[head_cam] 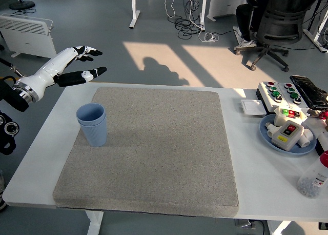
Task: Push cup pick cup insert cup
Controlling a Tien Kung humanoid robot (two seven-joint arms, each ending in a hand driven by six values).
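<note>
Single head view, high at near edge, looking down across table
</note>
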